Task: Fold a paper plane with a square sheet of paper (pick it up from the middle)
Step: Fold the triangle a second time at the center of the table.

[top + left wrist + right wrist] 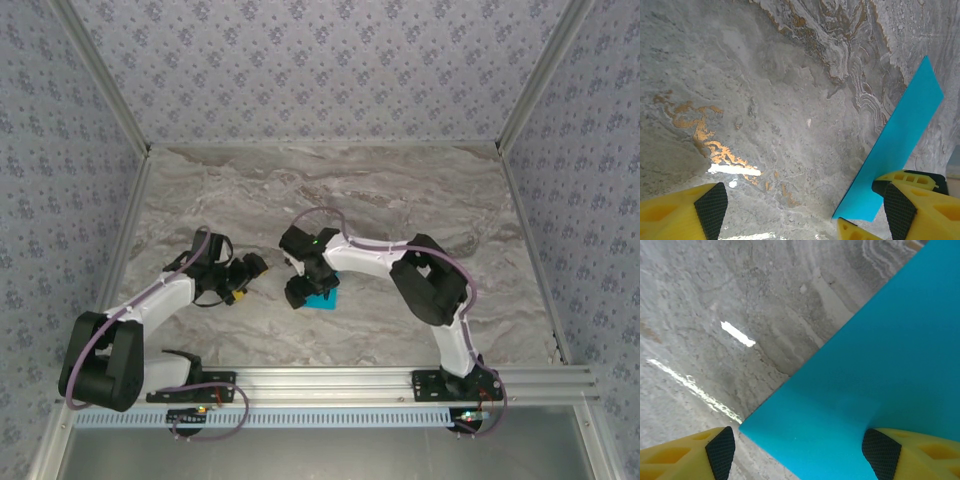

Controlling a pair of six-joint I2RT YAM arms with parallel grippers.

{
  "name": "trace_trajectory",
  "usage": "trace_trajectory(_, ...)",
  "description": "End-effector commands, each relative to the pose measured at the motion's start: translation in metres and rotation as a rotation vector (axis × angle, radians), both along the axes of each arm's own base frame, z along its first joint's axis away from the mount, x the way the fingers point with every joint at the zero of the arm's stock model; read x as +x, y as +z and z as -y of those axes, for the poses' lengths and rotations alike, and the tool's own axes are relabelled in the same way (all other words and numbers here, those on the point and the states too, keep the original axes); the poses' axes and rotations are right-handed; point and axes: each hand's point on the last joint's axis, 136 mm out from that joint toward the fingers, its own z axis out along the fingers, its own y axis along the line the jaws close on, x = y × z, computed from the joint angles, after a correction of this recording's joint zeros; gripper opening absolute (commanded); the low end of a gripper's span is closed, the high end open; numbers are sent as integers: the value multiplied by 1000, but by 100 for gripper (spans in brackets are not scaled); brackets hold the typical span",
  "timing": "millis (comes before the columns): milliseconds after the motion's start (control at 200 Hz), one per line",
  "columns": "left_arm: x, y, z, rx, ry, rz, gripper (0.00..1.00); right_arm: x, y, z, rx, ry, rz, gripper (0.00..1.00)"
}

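Hovering low over the square sheet of paper (880, 355), the right end effector (800, 455) has its jaws apart: one pad above the sheet, the other above bare marble, nothing gripped. The left end effector (805, 210) is wide open and empty, near the sheet's edge. The sheet lies flat mid-tabletop (400, 190). Open marble surrounds it, with patterned walls (300, 60) on three sides.

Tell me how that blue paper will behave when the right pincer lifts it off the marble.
Probably floppy: the blue paper looks thin and lies flat on the marble table, so unsupported corners should droop. Likely very light and apt to slide on that glossy surface if pushed. Its flat edge gives the right pincer little to catch.
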Motion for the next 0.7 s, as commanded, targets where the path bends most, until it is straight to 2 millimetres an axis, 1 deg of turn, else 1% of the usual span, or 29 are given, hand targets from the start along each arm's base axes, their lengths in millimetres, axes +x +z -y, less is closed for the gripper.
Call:
trace_trajectory(0, -2, 0, 1, 2, -17, 11, 85, -6, -69, 70, -353, -22, -4, 76)
trace_trajectory(35, -2, 0, 1, 3, -17, 11, 85, -6, -70, 72, -362, -27, -5, 75)
trace_trajectory(190, -2, -1, 2, 2, -18, 9, 85, -4, -73, 76, -327, -73, -41, 60)
trace_trajectory(280, -3, -1, 2, 1, -20, 7, 85, -2, -72, 75, -272, -97, -70, 56)
trace_trajectory(445, -2, 2, 7, -18, -36, 19, 85, -9, -72, 69, -113, -120, -198, 56)
trace_trajectory(495, -2, 3, 10, -31, -44, 25, 85, -8, -70, 69, -70, -139, -224, 56)
trace_trajectory(630, -2, 5, 20, -70, -65, 41, 85, -5, -69, 73, -27, -178, -259, 56)
trace_trajectory(695, -2, 7, 27, -109, -79, 56, 84, -4, -69, 74, -8, -203, -279, 56)
